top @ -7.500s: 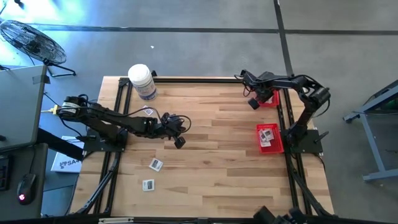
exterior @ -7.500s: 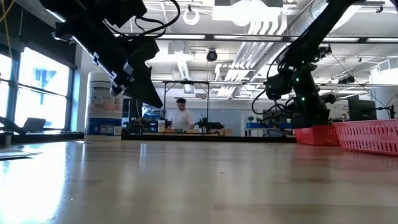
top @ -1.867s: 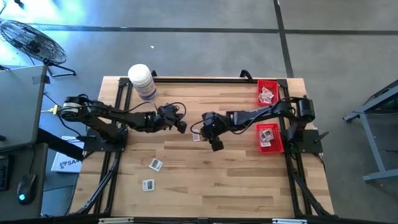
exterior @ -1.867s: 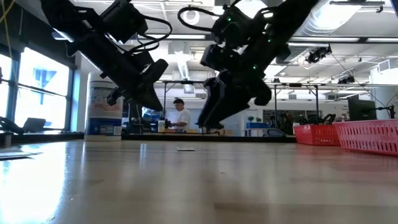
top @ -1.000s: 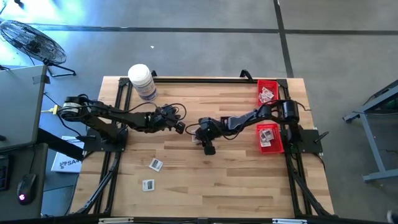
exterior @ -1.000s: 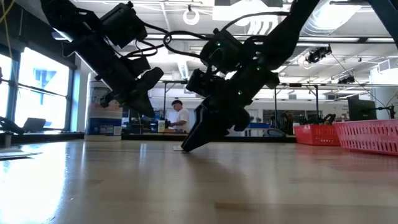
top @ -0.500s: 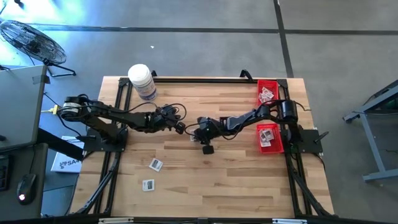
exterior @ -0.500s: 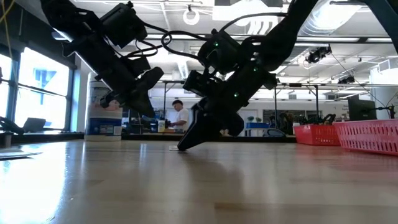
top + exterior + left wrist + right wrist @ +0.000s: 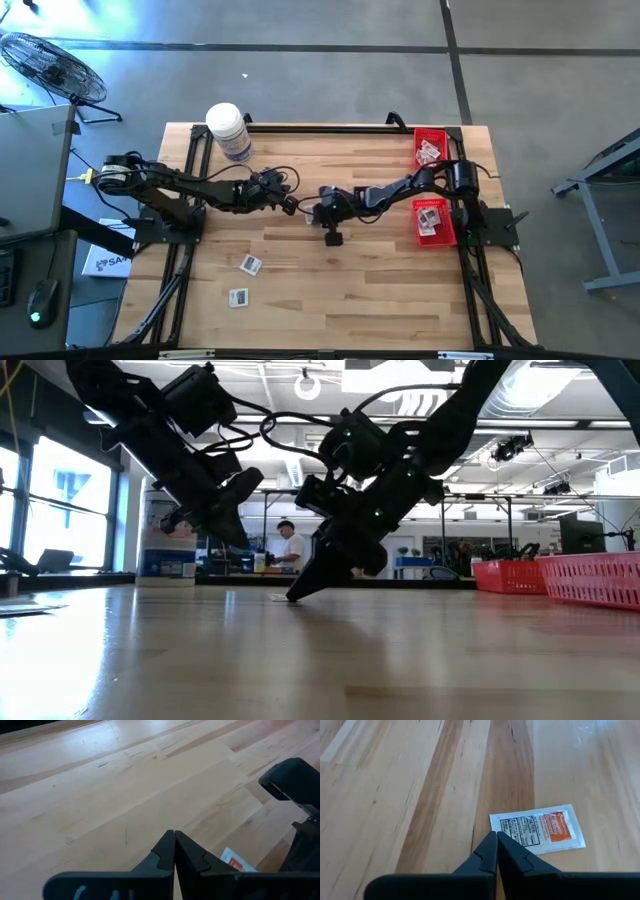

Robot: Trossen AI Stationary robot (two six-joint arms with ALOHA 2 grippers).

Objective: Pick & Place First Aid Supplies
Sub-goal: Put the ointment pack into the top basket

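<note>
Your pale wooden plank tabletop carries everything, so read it as a clock from above. At about 11 o'clock stands the big white jar with a bluish label, which is not part of the job. At 2 and 3 o'clock, along the right edge, sit two red mesh plastic bins, and both already hold white packets, so part of the sorting looks done.

The left gripper hangs just left of centre with its fingers pressed together on nothing. The right gripper is down at the centre, touching or nearly touching the wood, its fingers also pressed together. Their tips meet at the near edge of the small flat square white packet with dark and orange print, which lies flat on the tabletop. From the right wrist view you cannot tell whether that edge is pinched; it looks more like a miss.

Two more small white packets wait at about 7 o'clock, near the front left. So, by my judgement, three remain.
</note>
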